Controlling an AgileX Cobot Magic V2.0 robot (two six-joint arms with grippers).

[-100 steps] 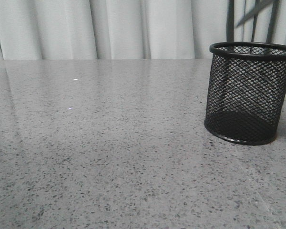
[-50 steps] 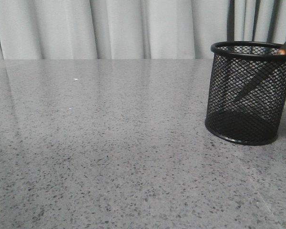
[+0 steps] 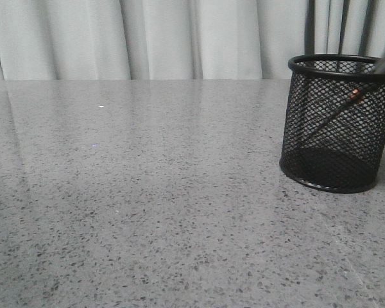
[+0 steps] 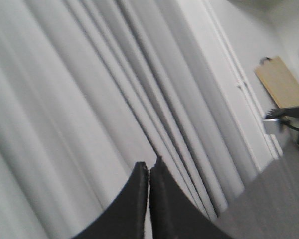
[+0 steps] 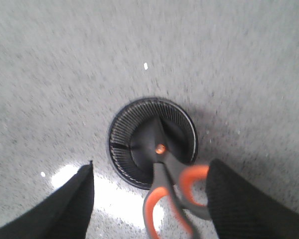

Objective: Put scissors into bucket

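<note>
— The right gripper (image 5: pixel 149 199): how does it stand?
— Its two dark fingers (image 5: pixel 65 204) are spread wide apart over the black wire-mesh bucket (image 5: pixel 120 130). Nothing is clamped between them.
— And the scissors (image 5: pixel 164 191)?
— Blades down inside the bucket, the orange pivot spot just within the rim. The grey, orange-lined handle loops stick out over the rim, between the open fingers. I cannot tell whether one loop touches the finger beside it.
— What does the front view give?
— The bucket (image 3: pixel 337 122) stands upright on the speckled grey table (image 3: pixel 147 205), at its right side. Through the mesh the scissors (image 3: pixel 346 101) lean aslant, tip low, handle end rising past the rim at the picture's edge.
— The left gripper (image 4: pixel 149 172)?
— Its fingertips are pressed together, holding nothing, raised before pale curtains (image 4: pixel 89 99).
</note>
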